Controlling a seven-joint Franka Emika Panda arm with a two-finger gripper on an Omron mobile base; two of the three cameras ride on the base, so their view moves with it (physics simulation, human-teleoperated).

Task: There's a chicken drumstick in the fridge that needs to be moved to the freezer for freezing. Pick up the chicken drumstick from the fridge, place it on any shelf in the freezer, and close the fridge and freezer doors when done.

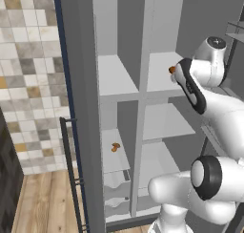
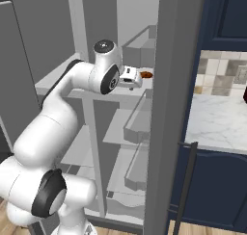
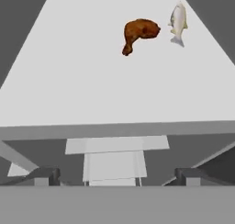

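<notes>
The chicken drumstick, reddish-brown, lies on a broad white shelf of the fridge, towards the shelf's back. My gripper hovers at the shelf's front edge, open, with nothing between its fingertips and a wide stretch of bare shelf between it and the drumstick. From the base, the drumstick shows just beyond the gripper. The drumstick peeks out beside the gripper. The freezer stands open on the left, with narrow white shelves.
A small pale fish lies right of the drumstick. An orange-tan lump sits on a lower freezer shelf. The freezer door and the fridge door with its bins stand open on either side.
</notes>
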